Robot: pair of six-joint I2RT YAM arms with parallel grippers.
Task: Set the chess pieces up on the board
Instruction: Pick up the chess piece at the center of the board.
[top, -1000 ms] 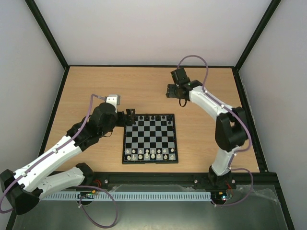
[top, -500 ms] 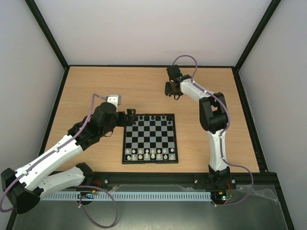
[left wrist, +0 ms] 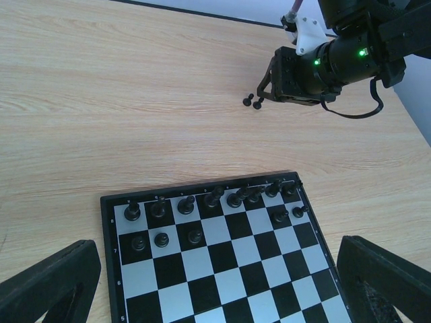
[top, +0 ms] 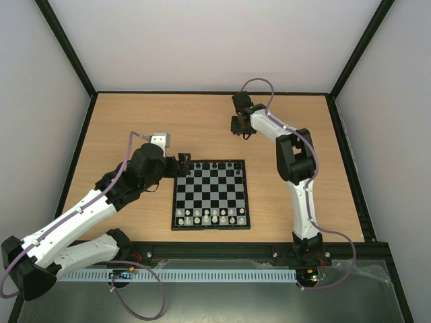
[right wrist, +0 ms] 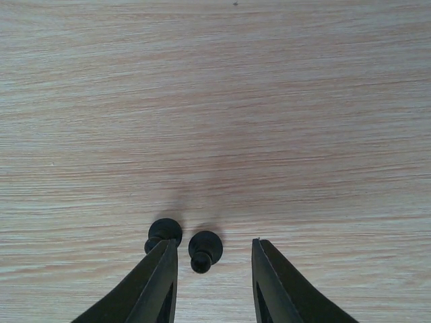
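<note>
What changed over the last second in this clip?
The right arm stretched farther out and the right gripper settled over two loose black pawns on the table, one between its jaws, not yet gripped. The left arm, the open left gripper, the board and the pieces on it stayed put.

White-shelled arms (top: 74, 219), black joints (top: 145, 168); mauve cables (top: 259, 84) trailing back from left pincer (top: 183, 163) and right pincer (top: 239, 128); green lights (left wrist: 315, 62) just behind the latter; black tapered fingers (right wrist: 158, 289).
</note>
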